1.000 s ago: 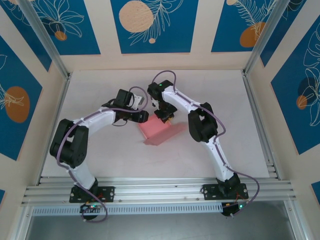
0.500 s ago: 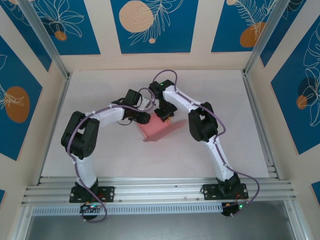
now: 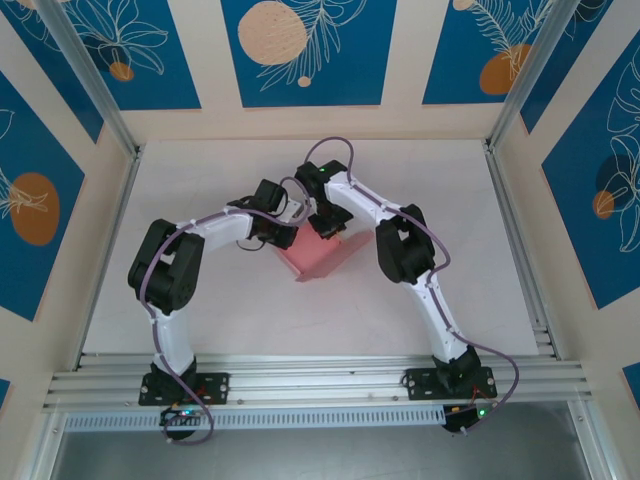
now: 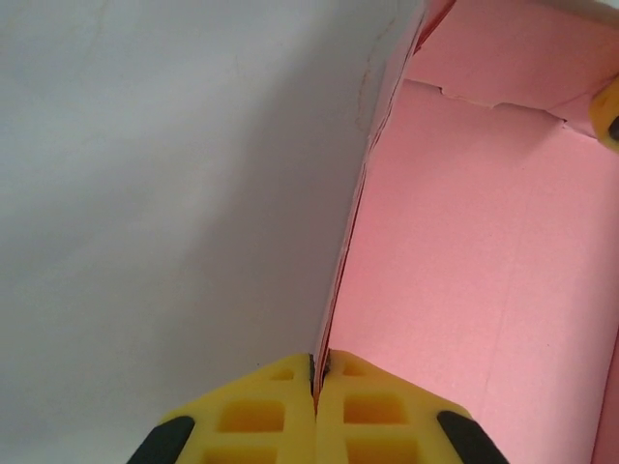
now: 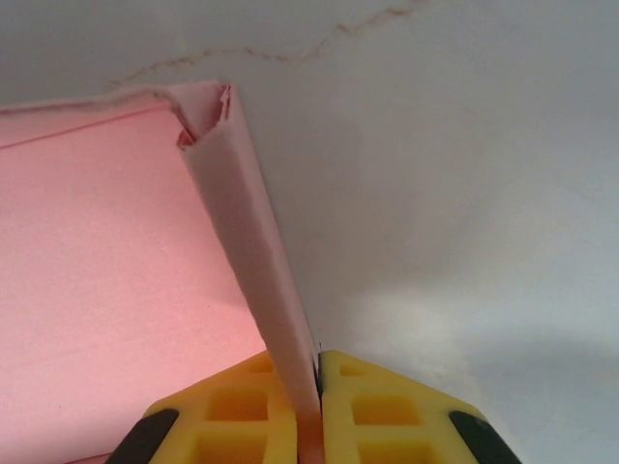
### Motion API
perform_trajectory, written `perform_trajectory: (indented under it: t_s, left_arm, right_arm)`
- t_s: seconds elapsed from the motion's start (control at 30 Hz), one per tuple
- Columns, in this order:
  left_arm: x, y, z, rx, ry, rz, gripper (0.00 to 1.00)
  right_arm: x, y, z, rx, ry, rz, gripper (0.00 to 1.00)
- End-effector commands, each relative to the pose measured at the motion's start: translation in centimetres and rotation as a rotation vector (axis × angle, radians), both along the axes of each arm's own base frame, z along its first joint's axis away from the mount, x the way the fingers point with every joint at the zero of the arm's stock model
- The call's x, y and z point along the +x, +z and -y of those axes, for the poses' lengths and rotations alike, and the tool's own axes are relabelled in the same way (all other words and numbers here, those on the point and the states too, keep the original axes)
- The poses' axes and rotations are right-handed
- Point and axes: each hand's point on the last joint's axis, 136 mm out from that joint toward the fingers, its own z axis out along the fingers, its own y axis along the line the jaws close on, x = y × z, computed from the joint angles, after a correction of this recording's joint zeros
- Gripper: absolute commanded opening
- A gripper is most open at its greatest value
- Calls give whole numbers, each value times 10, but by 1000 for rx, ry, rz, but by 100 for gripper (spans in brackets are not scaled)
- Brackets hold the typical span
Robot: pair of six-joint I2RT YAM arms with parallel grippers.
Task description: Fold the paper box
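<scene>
The paper box (image 3: 322,257) is salmon-pink card, partly folded, lying mid-table between the two arms. My left gripper (image 3: 291,234) is at its left rear edge. In the left wrist view the left gripper (image 4: 315,369) is shut on a thin upright wall of the paper box (image 4: 464,242), with the pink floor to the right. My right gripper (image 3: 326,232) is at the box's rear corner. Seen from the right wrist, the right gripper (image 5: 311,372) is shut on a folded wall of the paper box (image 5: 242,242) that runs away to a corner.
The white tabletop (image 3: 200,300) surrounds the box. Patterned blue and cream walls (image 3: 300,60) and metal frame posts (image 3: 90,80) enclose the back and sides. A metal rail (image 3: 320,385) carrying the arm bases runs along the near edge.
My left arm has reached in to the right and its gripper has shut on the box's left wall. The box has shifted slightly. The right gripper has stayed at the rear corner.
</scene>
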Motion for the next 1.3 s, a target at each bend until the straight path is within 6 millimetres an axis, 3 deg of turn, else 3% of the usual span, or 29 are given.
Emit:
perform_trajectory:
  t_s: [0.0,0.17,0.3,0.4,0.5,0.67,0.97,1.13,1.27]
  left_arm:
    - [-3,-14,-4,44,44,-43,2]
    - [-4,-13,1,10,62,-57,2]
    - [-5,-14,1,-1,74,-63,2]
    - [-7,-16,0,-4,85,-70,2]
    - [-8,-15,0,-13,92,-70,7]
    - [-5,-9,3,-34,101,-56,13]
    - [-6,-7,9,-72,102,-64,20]
    - [-5,-4,10,-83,110,-62,21]
    - [-5,-5,8,-79,128,-62,20]
  right_arm:
    - [-3,-30,43,-227,-94,-4,9]
    - [0,-36,54,-317,-90,43,8]
    - [-1,-44,52,-333,-69,55,9]
    - [-4,-45,41,-290,-52,41,16]
    - [-4,-31,26,-236,-26,67,30]
    - [-1,9,1,-98,-12,117,51]
    - [6,74,-29,113,-9,222,73]
    - [16,128,-30,179,-46,348,77]
    - [9,181,-19,233,-126,447,78]
